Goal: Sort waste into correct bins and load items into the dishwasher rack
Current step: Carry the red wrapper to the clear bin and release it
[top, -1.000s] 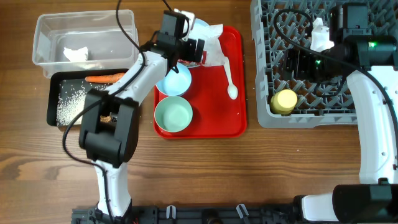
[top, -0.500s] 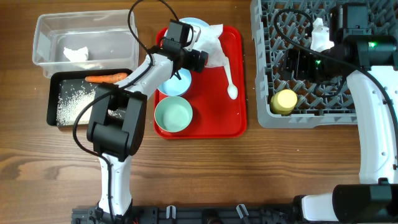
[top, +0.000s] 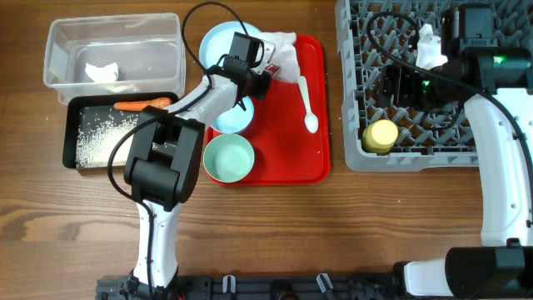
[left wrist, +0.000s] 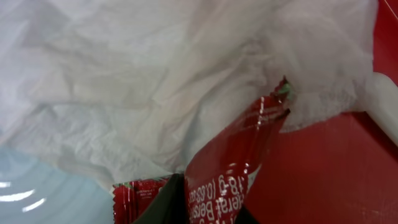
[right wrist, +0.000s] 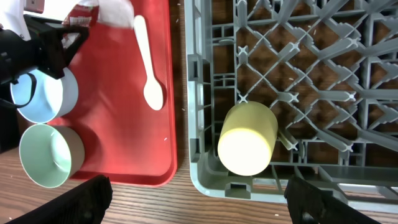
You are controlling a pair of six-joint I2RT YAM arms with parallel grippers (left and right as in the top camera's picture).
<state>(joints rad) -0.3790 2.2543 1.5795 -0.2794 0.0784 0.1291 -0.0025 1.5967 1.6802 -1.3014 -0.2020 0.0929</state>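
Overhead, we see the left claw (top: 261,77) at upper centre by the tray's (top: 283,154) napkin (top: 286,43); the cup (top: 382,135) lies in the rack (top: 416,158) at right. Left wrist: the claw grasps the wrapper (left wrist: 230,177) on top of the napkin's edge. Right wrist: the right claw (right wrist: 199,186) is released, with the cup mid-frame.

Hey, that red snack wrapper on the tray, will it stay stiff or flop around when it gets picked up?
The red snack wrapper looks creased and thin, so it will probably flop and weigh almost nothing. Its glossy surface may be slippery. The white napkin lies against it, so that might drag along.
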